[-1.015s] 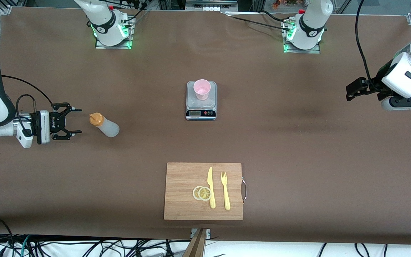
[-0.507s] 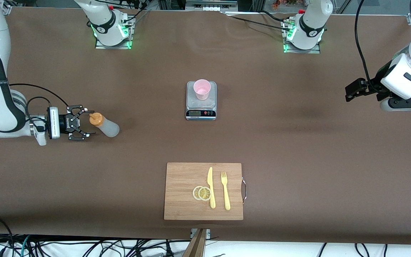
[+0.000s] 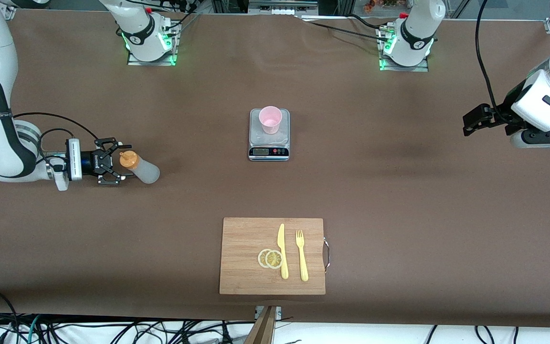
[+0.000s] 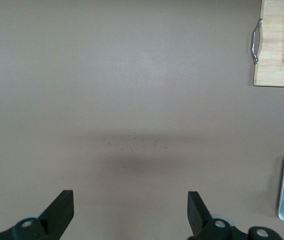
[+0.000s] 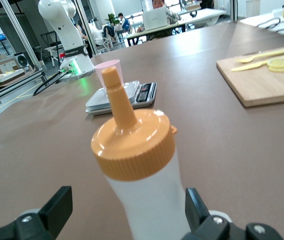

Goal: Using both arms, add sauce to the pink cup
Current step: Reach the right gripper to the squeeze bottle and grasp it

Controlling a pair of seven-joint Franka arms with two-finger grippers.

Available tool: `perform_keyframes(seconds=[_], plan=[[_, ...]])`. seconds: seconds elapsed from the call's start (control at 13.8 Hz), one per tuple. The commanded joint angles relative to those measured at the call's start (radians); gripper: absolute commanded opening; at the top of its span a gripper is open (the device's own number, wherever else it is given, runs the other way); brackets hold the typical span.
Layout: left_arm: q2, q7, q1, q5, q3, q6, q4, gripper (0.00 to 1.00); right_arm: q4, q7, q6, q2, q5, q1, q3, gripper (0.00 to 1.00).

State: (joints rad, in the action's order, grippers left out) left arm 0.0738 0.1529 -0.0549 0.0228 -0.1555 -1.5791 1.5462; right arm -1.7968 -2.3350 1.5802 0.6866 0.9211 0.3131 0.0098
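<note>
Front view: my right tool (image 3: 118,164) sits low over the desk (image 3: 399,200) at the right arm's end, fingers spread wide and level with the orange cap of the sauce (image 3: 139,167), which stands between them but is not yet pinched. I judge the sideways approach is meant to take the bottle by its body so it can later be tipped. The pink cup (image 3: 270,119) stands upright on a small kitchen scale (image 3: 269,135) near the desk's middle, well apart from the sauce, presumably so the added amount can be weighed. My left tool (image 3: 476,119) waits above the left arm's end. A cutting board (image 3: 246,267) with two lemon slices (image 3: 270,258), a knife (image 3: 282,251) and a fork (image 3: 301,254) lies nearer the front camera; nothing stands between bottle and cup.

Left wrist view: fingers set wide, only bare desk beneath them; the board's handle, the fork and a corner of the scale show at the edge.

Right wrist view: the sauce fills the gap between my spread fingers (image 5: 57,207), uncontacted on either side; cup and scale lie past it with a clear path
</note>
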Motion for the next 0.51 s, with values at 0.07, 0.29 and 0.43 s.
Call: perform_keyframes(seconds=[0.07,0.29,0.43], plan=[[0.014,-0.004,-0.005,-0.006,-0.004,0.008,-0.029,1.0,-0.027,-0.049,-0.014,-0.019,0.024,0.015,0.013,1.0],[0.014,-0.004,-0.005,-0.001,-0.004,0.008,-0.037,1.0,-0.03,-0.102,-0.031,-0.003,0.054,0.011,0.019,1.0],[0.014,-0.006,-0.005,-0.003,-0.006,0.008,-0.037,1.0,-0.03,-0.138,-0.034,0.011,0.077,0.008,0.021,1.0]])
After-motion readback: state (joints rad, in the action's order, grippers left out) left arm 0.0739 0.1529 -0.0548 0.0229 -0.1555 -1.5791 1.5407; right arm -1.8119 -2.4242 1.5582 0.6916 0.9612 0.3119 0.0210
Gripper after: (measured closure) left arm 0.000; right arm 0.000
